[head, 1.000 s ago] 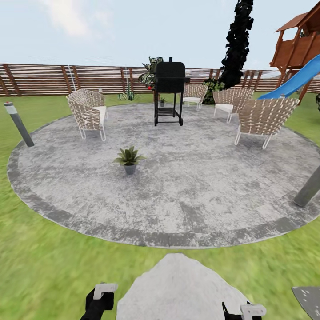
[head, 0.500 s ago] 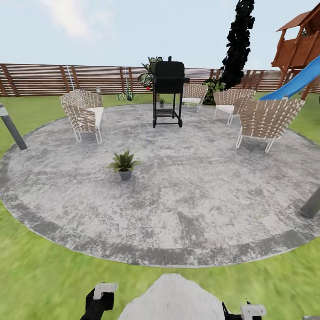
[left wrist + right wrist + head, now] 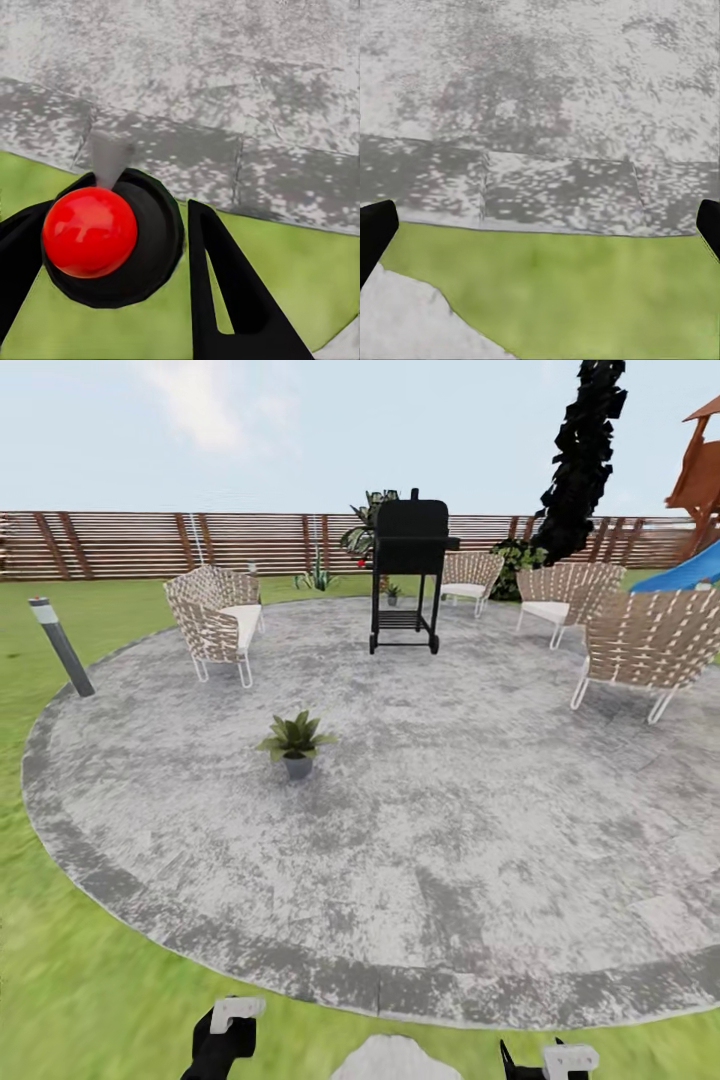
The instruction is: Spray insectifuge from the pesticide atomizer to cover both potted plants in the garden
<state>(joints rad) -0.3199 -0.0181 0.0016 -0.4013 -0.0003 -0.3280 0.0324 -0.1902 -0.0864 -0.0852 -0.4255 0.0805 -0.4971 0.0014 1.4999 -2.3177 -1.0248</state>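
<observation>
One potted plant (image 3: 296,739), a low green rosette in a grey pot, stands on the round grey patio (image 3: 450,830) left of centre. A second, tiny potted plant (image 3: 392,593) sits far back beside the grill's legs. In the left wrist view, my left gripper (image 3: 116,217) is shut on the pesticide atomizer (image 3: 154,240), a dark round body topped by a red ball, held over the patio's edge. At the head view's bottom edge are my left gripper (image 3: 228,1022) and right gripper (image 3: 555,1058). My right gripper (image 3: 541,229) is open, with grass and paving between its fingers.
A black grill (image 3: 408,575) stands at the patio's back. Woven chairs sit at left (image 3: 215,622) and right (image 3: 650,640). A short grey post (image 3: 62,645) marks the left rim. The brown slat fence (image 3: 150,545) runs behind, with a blue slide (image 3: 690,568) at far right.
The whole picture has slid rightward and the patio edge has come closer, so the camera moved. The plants, grill and chairs kept their places. Both grippers look unchanged.
</observation>
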